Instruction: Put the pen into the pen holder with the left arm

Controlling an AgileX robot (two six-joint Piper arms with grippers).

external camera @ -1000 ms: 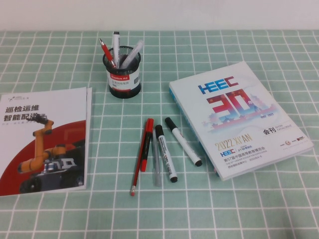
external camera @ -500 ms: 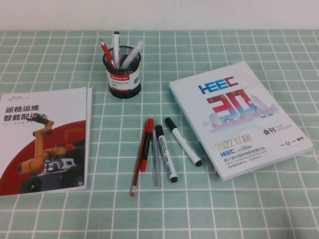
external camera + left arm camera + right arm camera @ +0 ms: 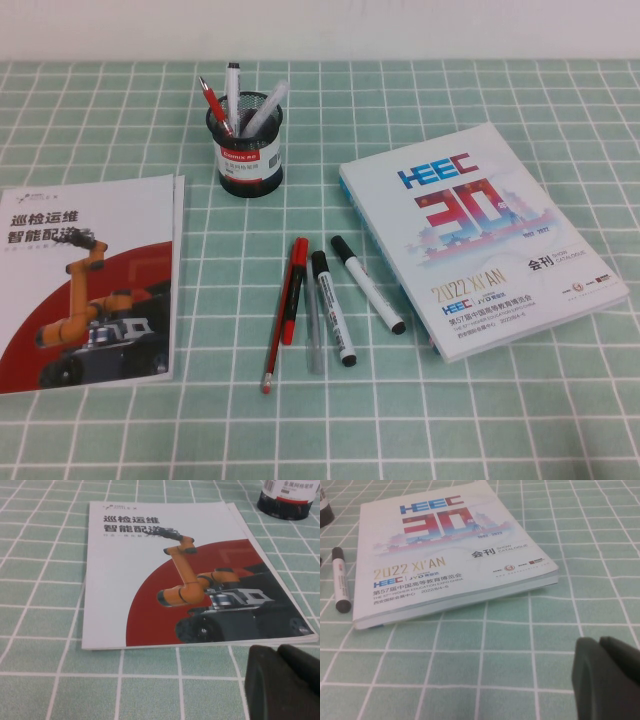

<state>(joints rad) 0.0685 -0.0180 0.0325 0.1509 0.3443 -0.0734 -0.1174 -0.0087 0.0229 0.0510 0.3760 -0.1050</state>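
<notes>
Several pens lie side by side at the table's middle: a red pen [image 3: 294, 290], a thin red pencil [image 3: 279, 325], a clear pen [image 3: 314, 335], and two white markers with black caps [image 3: 333, 308] [image 3: 368, 284]. The black mesh pen holder [image 3: 250, 150] stands behind them and holds three pens. Neither arm shows in the high view. My left gripper [image 3: 277, 652] is shut and empty, low over the table by the near edge of the robot brochure [image 3: 165, 570]; the holder's base [image 3: 287, 500] shows beyond it. My right gripper [image 3: 600, 645] is shut and empty, in front of the catalogue [image 3: 445, 545]; one marker [image 3: 341, 580] lies beside it.
The robot brochure [image 3: 85, 280] lies at the left. The thick white catalogue [image 3: 480, 235] lies at the right. A green checked cloth [image 3: 450, 420] covers the table. A white wall runs along the back.
</notes>
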